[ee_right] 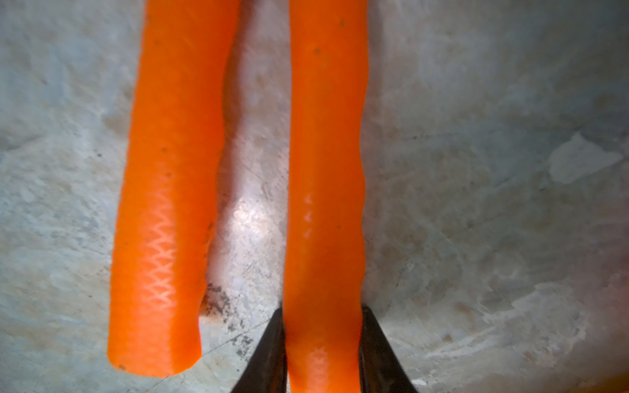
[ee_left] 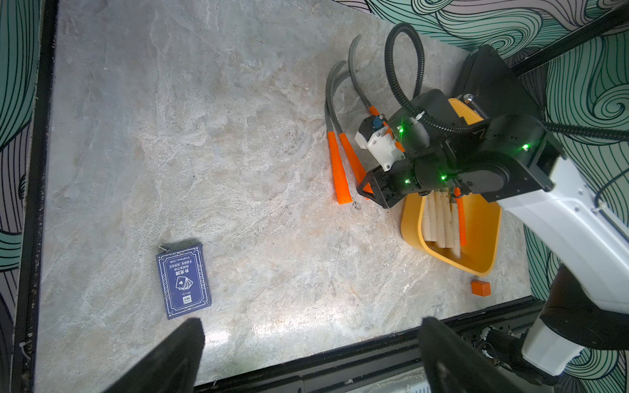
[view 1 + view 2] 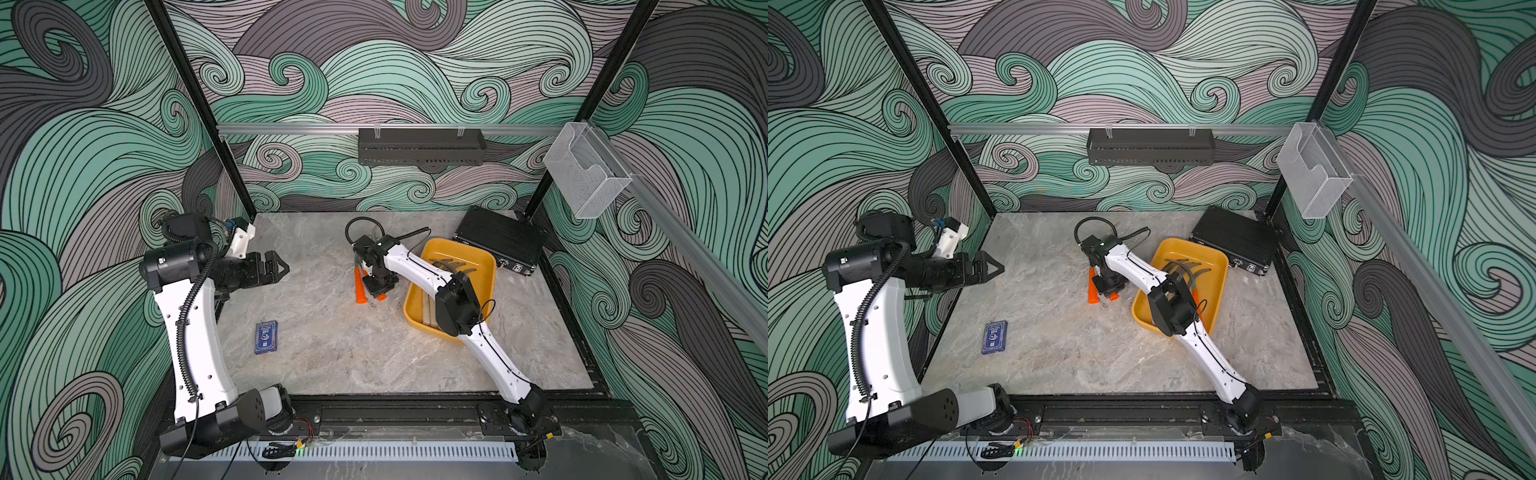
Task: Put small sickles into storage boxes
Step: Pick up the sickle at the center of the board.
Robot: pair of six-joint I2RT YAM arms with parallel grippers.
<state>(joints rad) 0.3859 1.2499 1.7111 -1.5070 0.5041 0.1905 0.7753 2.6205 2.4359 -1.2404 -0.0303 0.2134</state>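
Grip on an orange handle

The right wrist view shows what both top views hide beneath the arm: the right claw (image 1: 323,318) closed narrow on one sickle (image 1: 325,170) by its orange handle, a second sickle (image 1: 166,204) just beside it on the table (image 1: 476,170). In a top view the tray (image 3: 482,286), right of centre, holds more sickles (image 3: 451,264). The left claw (image 3: 279,266) stands wide, empty.

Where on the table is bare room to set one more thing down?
Bare: the wide front stretch between the card box and the tray. Crowded: beside the tray, where the right pincer grips one sickle of three.
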